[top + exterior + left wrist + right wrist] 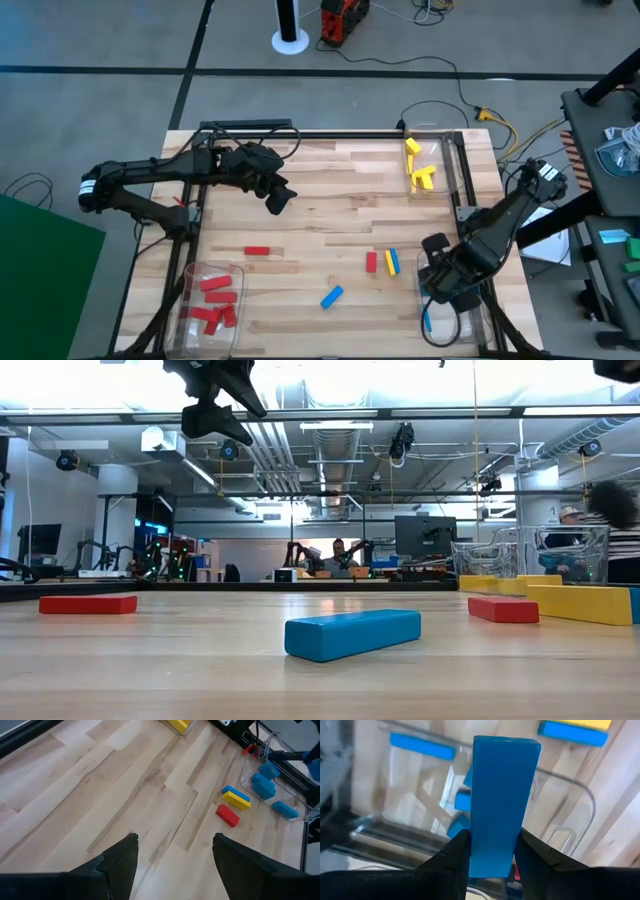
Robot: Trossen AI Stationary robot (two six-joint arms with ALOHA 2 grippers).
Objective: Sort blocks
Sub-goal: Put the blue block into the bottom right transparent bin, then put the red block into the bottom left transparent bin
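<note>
The right gripper [490, 851] pinches a rigid, light blue block [501, 800] at its lower end, above the blue bin [410, 800]; the left gripper [175, 852] hangs spread.

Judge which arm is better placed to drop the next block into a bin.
Right. The right gripper is shut on a blue block above the bin holding blue blocks; the left gripper is open and empty.
</note>
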